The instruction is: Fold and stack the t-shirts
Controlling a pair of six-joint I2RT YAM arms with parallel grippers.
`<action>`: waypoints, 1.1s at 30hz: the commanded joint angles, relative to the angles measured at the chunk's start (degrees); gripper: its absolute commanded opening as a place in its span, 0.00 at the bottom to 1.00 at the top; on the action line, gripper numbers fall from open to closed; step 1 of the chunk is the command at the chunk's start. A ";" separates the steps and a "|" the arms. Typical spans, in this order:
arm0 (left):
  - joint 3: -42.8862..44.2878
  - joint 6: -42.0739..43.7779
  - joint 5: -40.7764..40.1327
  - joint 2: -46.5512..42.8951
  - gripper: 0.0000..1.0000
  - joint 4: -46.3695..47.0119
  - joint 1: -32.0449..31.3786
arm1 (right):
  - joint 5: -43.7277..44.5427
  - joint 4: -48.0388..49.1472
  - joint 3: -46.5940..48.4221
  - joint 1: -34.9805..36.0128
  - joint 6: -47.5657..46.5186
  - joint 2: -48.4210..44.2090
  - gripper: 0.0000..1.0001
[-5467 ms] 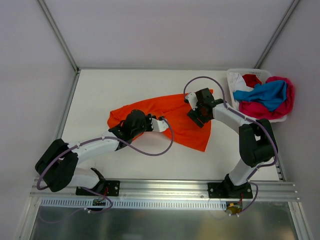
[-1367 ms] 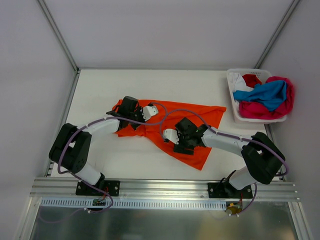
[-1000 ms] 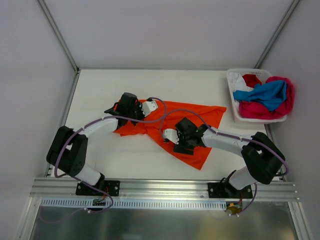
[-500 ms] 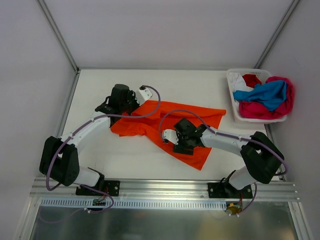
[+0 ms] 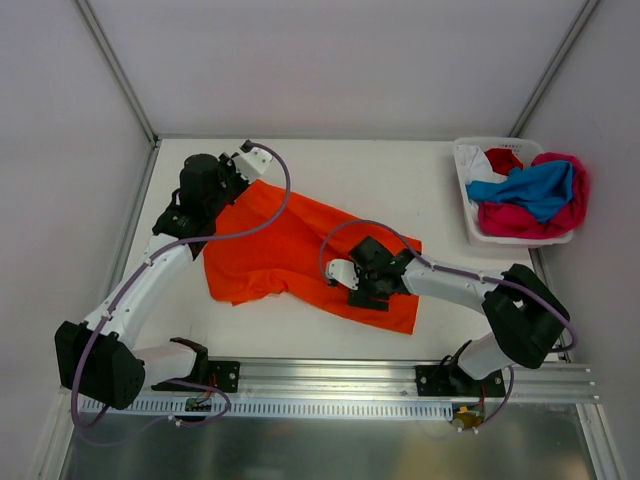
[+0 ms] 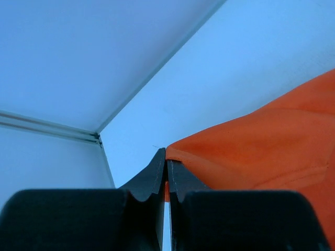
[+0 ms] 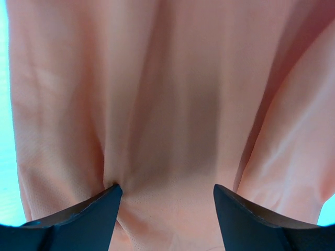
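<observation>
The orange t-shirt (image 5: 290,250) lies spread across the middle of the table. Its far-left corner is lifted by my left gripper (image 5: 238,186). In the left wrist view the left gripper (image 6: 166,158) is shut on the edge of the orange t-shirt (image 6: 261,151), above the table's far-left corner. My right gripper (image 5: 372,288) stands on the shirt's near-right part. In the right wrist view it (image 7: 166,191) is open, with both fingertips (image 7: 112,192) pressed onto the flat orange t-shirt (image 7: 172,94). Blue (image 5: 530,188), magenta (image 5: 562,218), red (image 5: 503,160) and white (image 5: 478,160) t-shirts are heaped in the basket.
The white plastic basket (image 5: 462,185) stands at the table's far-right edge, beside the right wall. Metal frame posts (image 5: 115,65) rise at the back corners. The arms' mounting rail (image 5: 330,375) runs along the near edge.
My left gripper has carried the shirt's corner toward the far left, drawing the bunched cloth out flatter and wider. The right gripper has moved toward the near side and come down on the shirt.
</observation>
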 commanded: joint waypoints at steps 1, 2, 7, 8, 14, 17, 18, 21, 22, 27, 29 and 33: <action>1.43 1.36 -2.58 -2.12 0.00 2.04 -0.24 | 1.39 -5.56 -1.29 -0.11 0.53 -0.45 0.78; 1.17 1.45 -2.58 -2.30 0.00 2.04 -0.24 | 1.92 -4.52 -0.93 -0.63 0.79 -0.89 0.78; -0.50 1.27 -2.84 -2.74 0.00 1.96 -0.24 | 6.57 -0.91 1.44 -4.06 0.54 -4.31 0.79; -0.68 1.36 -2.84 -2.92 0.00 1.87 -0.24 | 7.19 0.14 2.14 -5.02 0.01 -4.49 0.79; -1.30 1.01 -2.84 -2.57 0.00 1.78 -0.24 | 11.93 3.05 6.10 -8.98 -4.21 -3.10 0.79; -1.74 0.75 -2.75 -2.39 0.00 1.69 -0.24 | 12.91 3.93 8.29 -10.38 -5.97 -2.22 0.79; -1.91 0.74 -2.75 -2.39 0.00 1.69 -0.24 | 12.56 4.02 8.91 -10.56 -6.23 -0.99 0.79; -2.79 0.57 -2.66 -2.30 0.00 1.69 -0.24 | 12.29 4.54 10.58 -10.83 -6.94 1.56 0.79; -2.97 0.48 -2.66 -2.30 0.00 1.78 -0.15 | 12.38 4.89 11.28 -10.83 -6.94 3.40 0.79; -3.67 1.01 -3.01 -2.30 0.00 1.78 -0.24 | 10.37 3.94 13.83 -10.74 -6.32 7.36 0.78; -3.93 1.27 -3.28 -2.39 0.00 1.69 -0.24 | 10.01 2.79 15.32 -10.74 -6.41 8.68 0.77; -4.20 1.18 -3.28 -2.30 0.00 1.69 -0.15 | 9.13 1.56 16.82 -11.09 -7.64 10.36 0.76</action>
